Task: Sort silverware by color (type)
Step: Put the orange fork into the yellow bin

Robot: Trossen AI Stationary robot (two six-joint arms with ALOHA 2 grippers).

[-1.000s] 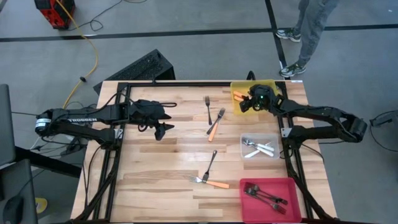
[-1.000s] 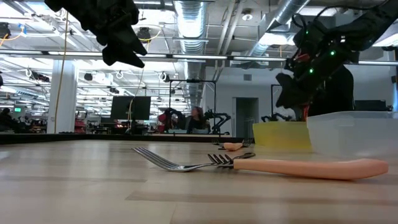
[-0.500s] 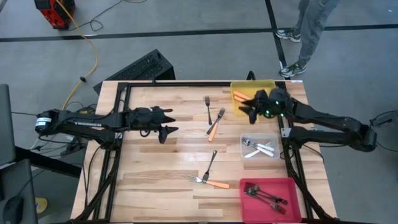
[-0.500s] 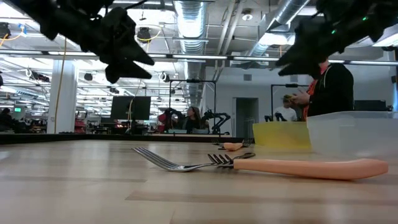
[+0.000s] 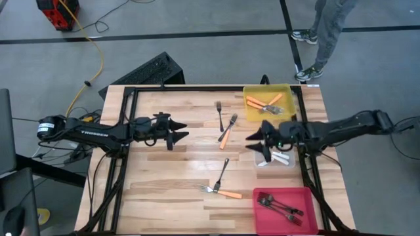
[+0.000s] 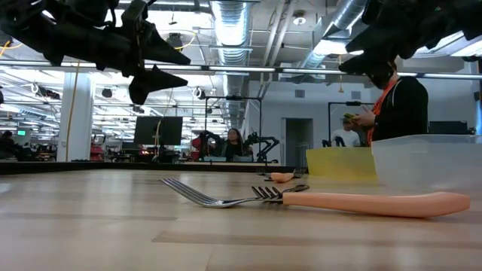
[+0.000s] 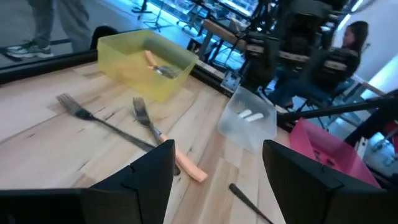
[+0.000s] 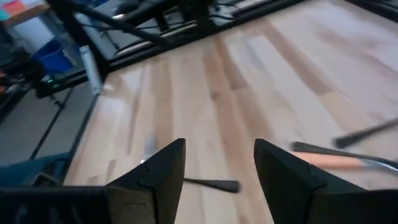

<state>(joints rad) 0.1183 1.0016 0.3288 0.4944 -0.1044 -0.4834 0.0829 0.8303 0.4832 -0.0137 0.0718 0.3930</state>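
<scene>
Five pieces of silverware lie flat on the wooden table: two dark ones [image 5: 218,113] and an orange-handled fork [image 5: 227,132] toward the far side, another dark fork [image 5: 221,174] and another orange-handled fork [image 5: 221,192] nearer. My left gripper [image 5: 184,130] hovers open left of the far three, pointing at them [image 7: 165,140]. My right gripper [image 5: 249,142] passes open above the left edge of the clear bin [image 5: 274,157], pointing toward the table's left. Nothing is between either pair of fingers [image 8: 155,180].
A yellow bin [image 5: 268,102] at the far right holds orange-handled forks. The clear bin holds pale ones, and a red bin [image 5: 285,208] at the near right holds dark ones. A person's legs [image 5: 328,33] stand beyond the far edge. Bare wood lies left of the forks.
My right gripper has swung from above the yellow bin toward the table's near edge, still moving fast over the clear bin and now pointing left. My left gripper has sunk a little and tipped up from slanting down to nearly level, pointing right. No fork has moved.
</scene>
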